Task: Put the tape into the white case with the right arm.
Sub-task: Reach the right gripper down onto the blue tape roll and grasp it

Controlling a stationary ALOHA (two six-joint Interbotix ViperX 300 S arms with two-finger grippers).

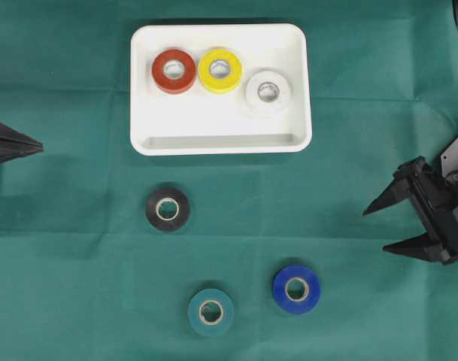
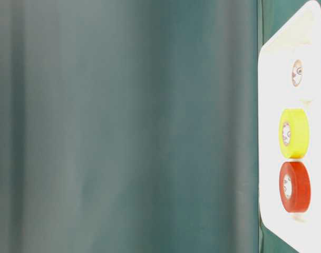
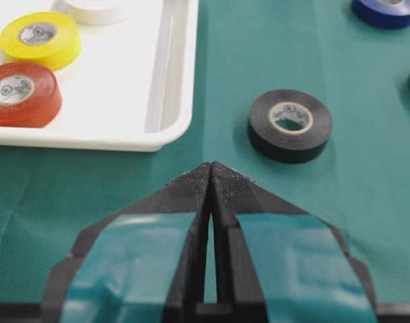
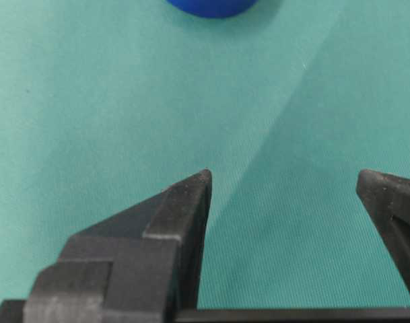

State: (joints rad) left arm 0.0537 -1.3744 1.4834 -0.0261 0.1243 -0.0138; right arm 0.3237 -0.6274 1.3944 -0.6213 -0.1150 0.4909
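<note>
Overhead: our right gripper (image 1: 374,229) is spread and holds nothing; the white case (image 1: 221,143), with red, yellow and white rolls, lies well beyond its tips, the blue tape (image 1: 296,289) nearest.
Left wrist: our left gripper (image 3: 211,168) is pressed together; the black tape (image 3: 290,126) lies just ahead.
Right wrist: blue tape ahead of the spread fingers (image 4: 184,202).

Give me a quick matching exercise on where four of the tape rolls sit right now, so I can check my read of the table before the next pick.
Things:
1. red tape
2. white tape
3. black tape
4. blue tape

Places:
A. on the cloth, just below the white case
B. in the case, rightmost roll
C. on the cloth, nearest the open right gripper
D. in the case, leftmost roll

Pairs: 1-D, 2-B, 3-A, 4-C
</note>
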